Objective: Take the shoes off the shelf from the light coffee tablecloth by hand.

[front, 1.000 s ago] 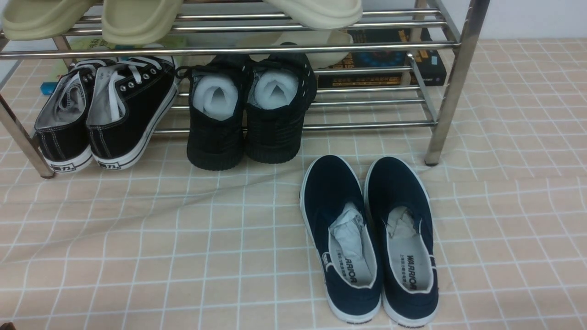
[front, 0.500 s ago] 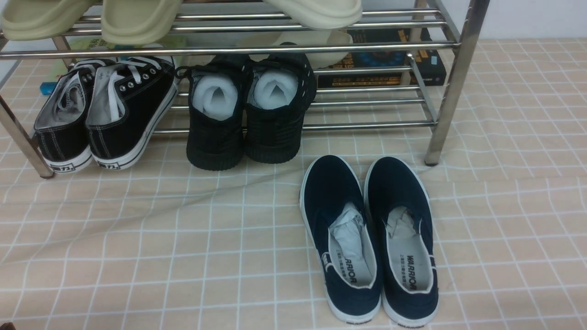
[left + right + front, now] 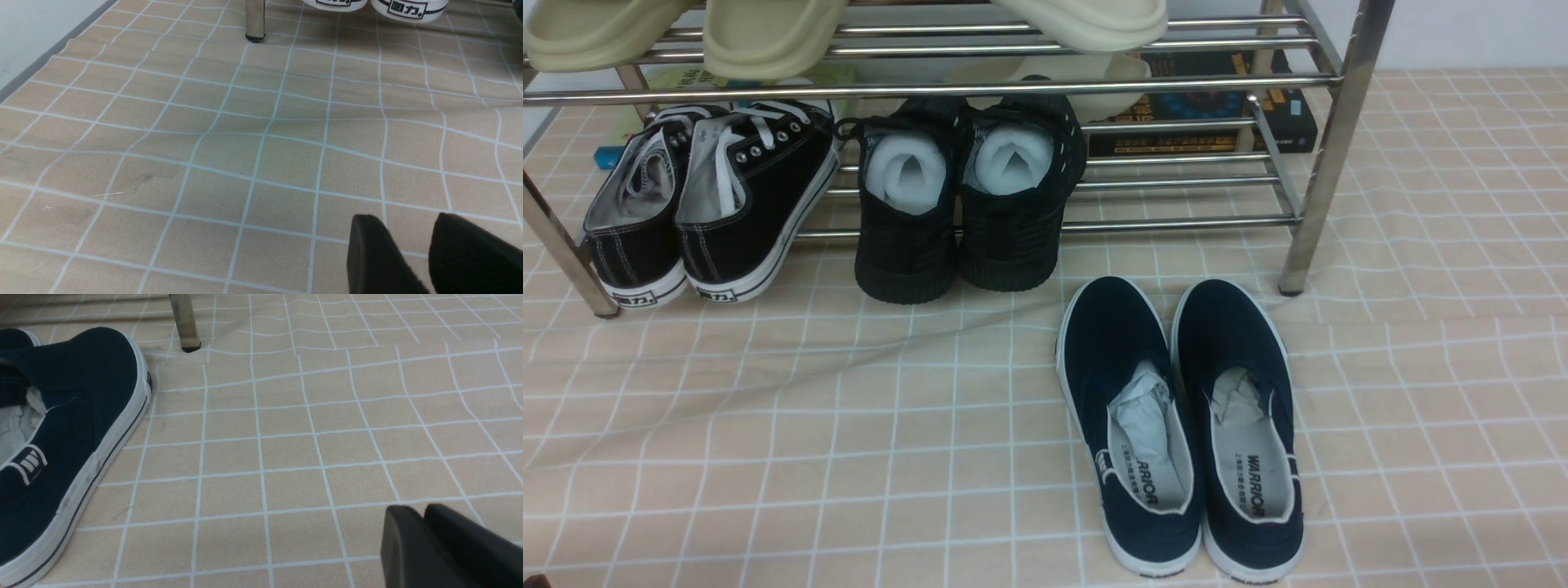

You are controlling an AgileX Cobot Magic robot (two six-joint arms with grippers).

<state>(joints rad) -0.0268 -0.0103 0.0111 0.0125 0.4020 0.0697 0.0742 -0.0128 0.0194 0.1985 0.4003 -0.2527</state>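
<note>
Navy shoes (image 3: 1180, 425) side by side on tablecloth (image 3: 768, 425), just before shelf (image 3: 1327, 147).

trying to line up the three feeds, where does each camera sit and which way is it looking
Front view: between the arms, looking forward and down at the shelf, the navy shoes on the tablecloth; no arm or claw shows.
Left wrist view: low over the cloth, facing a shelf leg and white sneaker heels; left claw at the edge, fingers apart.
Right wrist view: low, facing another shelf leg, one navy shoe alongside; right claw, fingers nearly together.
Shared: front and right wrist both show the navy shoes; all show cloth and shelf.
</note>
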